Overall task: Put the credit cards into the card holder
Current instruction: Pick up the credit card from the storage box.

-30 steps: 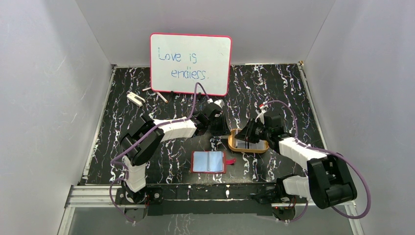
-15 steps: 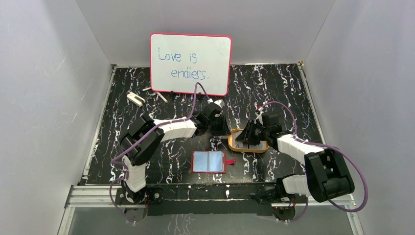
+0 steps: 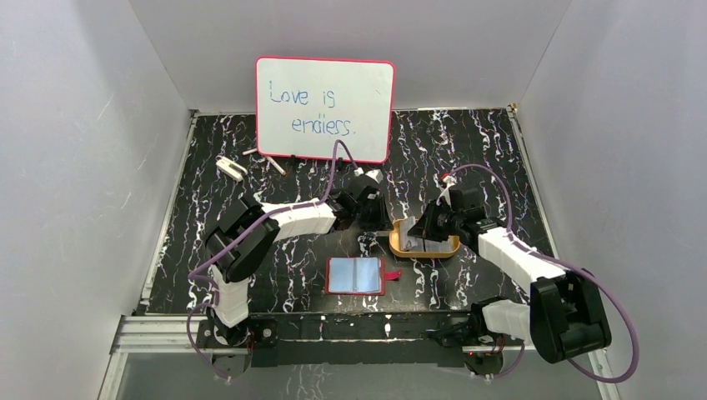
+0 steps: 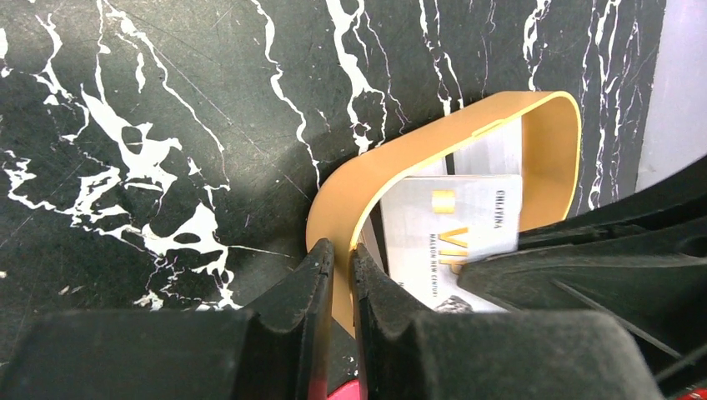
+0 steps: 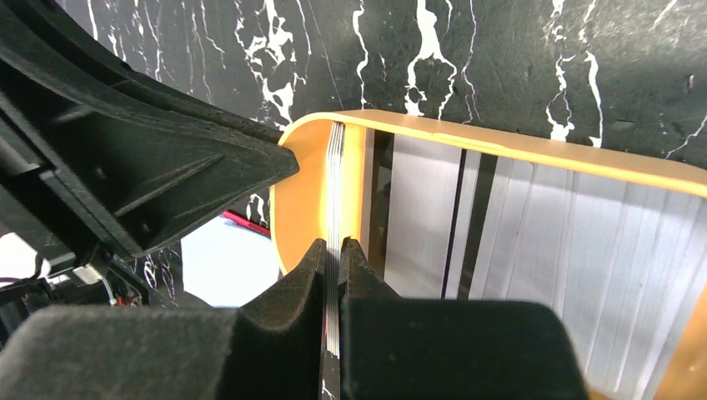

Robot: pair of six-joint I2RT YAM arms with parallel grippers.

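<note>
The dark-red card holder (image 3: 356, 276) lies open on the table near the front, grey-blue lining up, snap tab to its right. The orange-rimmed tray (image 3: 395, 241) sits to its upper right and holds the pale credit cards (image 3: 414, 238). My left gripper (image 4: 341, 254) is shut on the tray's left rim (image 4: 342, 217). My right gripper (image 5: 333, 250) is shut on a stack of credit cards (image 5: 335, 167) standing on edge against the tray's left wall (image 5: 304, 192). A card printed "VIP" (image 4: 463, 225) shows in the left wrist view.
A pink-framed whiteboard (image 3: 325, 108) stands at the back. A small white object (image 3: 230, 167) and two short sticks (image 3: 275, 165) lie at the back left. Grey walls close in both sides.
My right arm has shifted slightly back and right over the tray, gripping the cards on edge. The left arm and the card holder have not moved.
</note>
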